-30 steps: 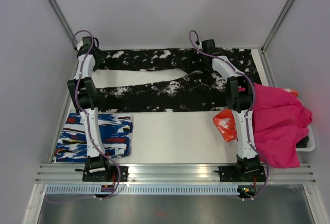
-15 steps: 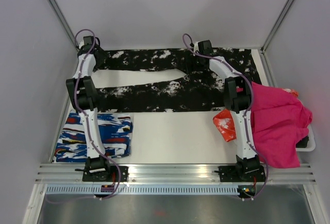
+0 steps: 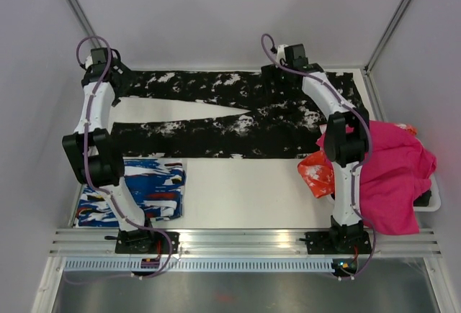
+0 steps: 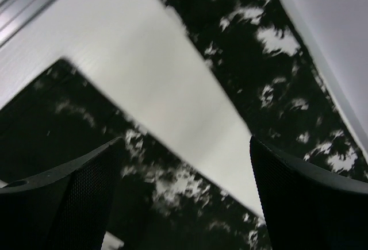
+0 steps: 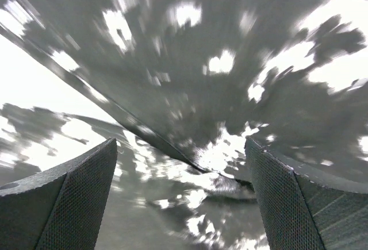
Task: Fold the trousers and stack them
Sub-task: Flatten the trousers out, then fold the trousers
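**White counter, splattered trousers spread flat beneath both tools**

A white counter inside pale grey walls carries the black, white-splattered trousers, opened out flat along its far side. The left tool hangs over the hem end of the far leg, and the right tool over the crotch and seat. The two legs run between them, parted by a wedge of bare counter. Both tools are spread wide and hold nothing: in each wrist view the fingers flank only the cloth below. Under the right tool a raised fold edge crosses the blurred fabric.

The cloth looks thin, limp and light. It should drape rather than hold a shape, and will likely drag and wrinkle if pulled from one point. Pinching the far leg's outer edge at hem and hip together looks the sounder hold. A folded blue-white-red garment lies behind the left tool, toward its base, and a magenta cloth lies behind the right.
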You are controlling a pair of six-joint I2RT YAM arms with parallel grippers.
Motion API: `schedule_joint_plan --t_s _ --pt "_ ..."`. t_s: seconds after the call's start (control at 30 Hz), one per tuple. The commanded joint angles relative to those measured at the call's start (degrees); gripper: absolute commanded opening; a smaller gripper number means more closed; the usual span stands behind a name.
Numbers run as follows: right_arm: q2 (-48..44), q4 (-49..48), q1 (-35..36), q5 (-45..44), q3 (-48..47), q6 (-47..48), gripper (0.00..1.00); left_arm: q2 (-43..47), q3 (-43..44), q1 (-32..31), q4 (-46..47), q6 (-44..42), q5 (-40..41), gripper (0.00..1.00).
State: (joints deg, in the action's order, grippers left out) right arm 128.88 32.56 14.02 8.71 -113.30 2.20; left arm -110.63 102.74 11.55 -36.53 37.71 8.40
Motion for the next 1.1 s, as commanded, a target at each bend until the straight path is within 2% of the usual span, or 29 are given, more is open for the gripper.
schedule_joint_plan --t_s 0.0,0.07,0.2,0.3,0.47,0.57,0.63,0.83,1.07 --pt "-8.64 -2.68 -0.83 -1.49 -5.00 -8.59 0.98 7.34 -9.11 0.23 -0.91 6.56 -1.37 0.94" --pt "-10.13 -1.53 -2.24 -1.50 -4.13 -10.89 0.98 12.51 -16.67 0.23 -1.34 9.55 -0.94 0.94" --pt "-13.91 -2.14 -4.96 -1.15 4.71 -15.90 0.98 21.05 -32.20 0.49 -2.13 19.21 2.57 0.94" --pt "-18.30 -4.60 -7.07 -1.15 11.77 -19.41 0.98 25.19 -38.64 1.80 -2.23 22.31 4.51 0.94" --pt "-21.47 -5.84 -8.22 -1.93 19.85 -19.52 0.98 25.99 -43.67 2.16 -0.74 25.12 4.16 0.90" --pt "-22.61 -5.22 -8.75 -2.64 22.49 -18.90 0.98 25.20 -47.10 2.33 5.93 26.18 4.34 0.85" --pt "-23.06 -4.96 -9.53 -2.91 23.73 -18.81 0.98 23.11 -47.98 2.25 11.98 23.03 2.94 0.83" --pt "-24.73 -5.05 -12.87 -4.05 27.07 -21.53 0.98 15.89 -43.59 2.25 7.97 23.89 5.48 0.78" --pt "-25.26 -4.96 -15.34 -4.49 27.43 -22.15 0.98 14.57 -47.63 2.25 12.09 24.78 7.51 0.77"
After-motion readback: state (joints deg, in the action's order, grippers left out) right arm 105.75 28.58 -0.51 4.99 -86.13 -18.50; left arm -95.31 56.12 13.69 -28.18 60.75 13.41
